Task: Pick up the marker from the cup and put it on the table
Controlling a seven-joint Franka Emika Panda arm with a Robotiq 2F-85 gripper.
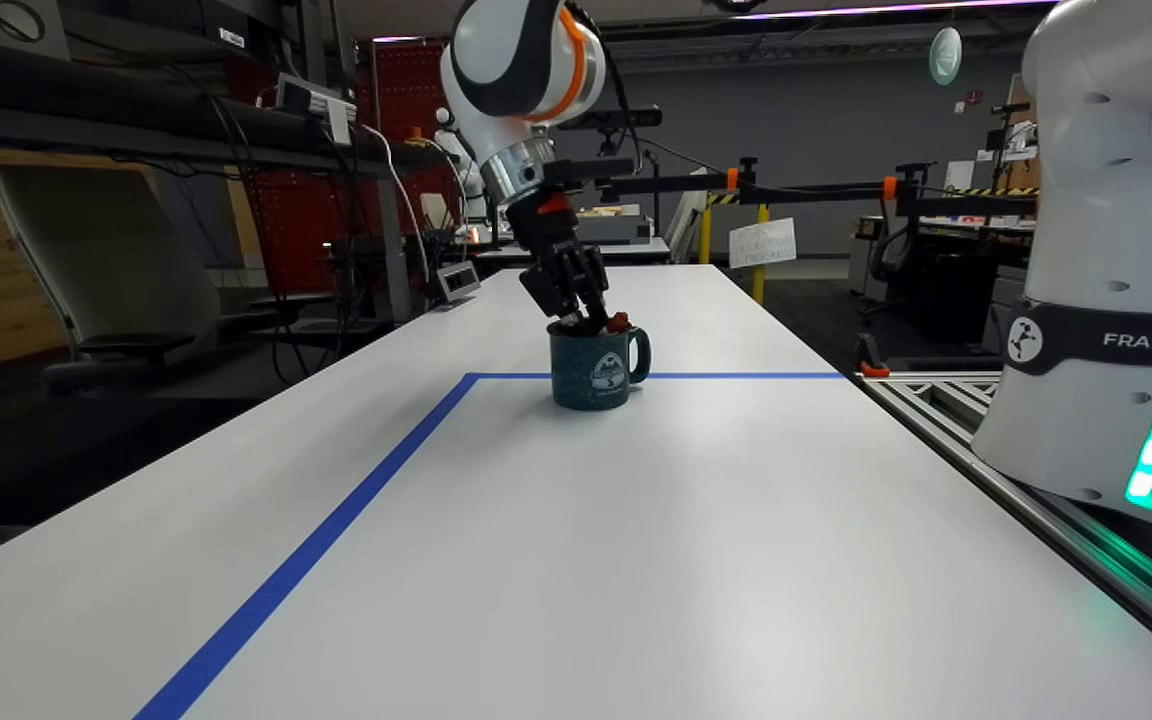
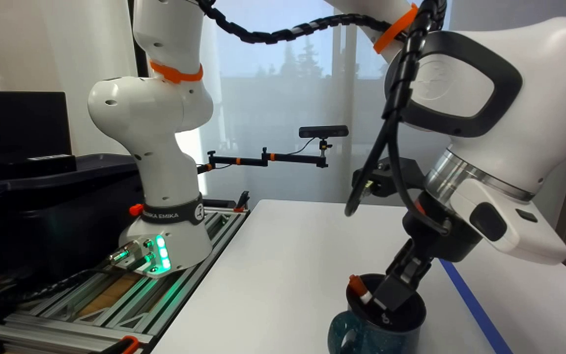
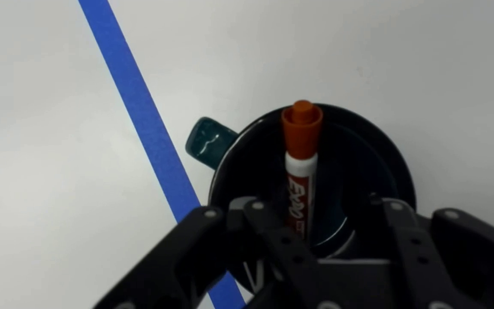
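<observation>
The dark teal cup (image 1: 586,375) stands upright on the white table (image 1: 656,540). It also shows in an exterior view (image 2: 386,339) and in the wrist view (image 3: 367,159). The marker (image 3: 302,171) leans inside the cup, its red-orange end at the rim and its white band and dark red barrel reaching down. The red end also shows in both exterior views (image 1: 618,322) (image 2: 359,287). My gripper (image 3: 315,210) points down at a tilt, its fingertips inside the cup mouth. Its fingers are apart, with the marker's barrel between them nearer the left finger. The marker's lower end is hidden.
The cup's handle (image 3: 208,141) sticks out at the side. Blue tape (image 1: 376,480) runs along the table and passes close to the cup. The robot's base (image 1: 1096,400) stands on a metal rail frame at the table's edge. A camera on a boom (image 2: 323,132) stands beyond the table.
</observation>
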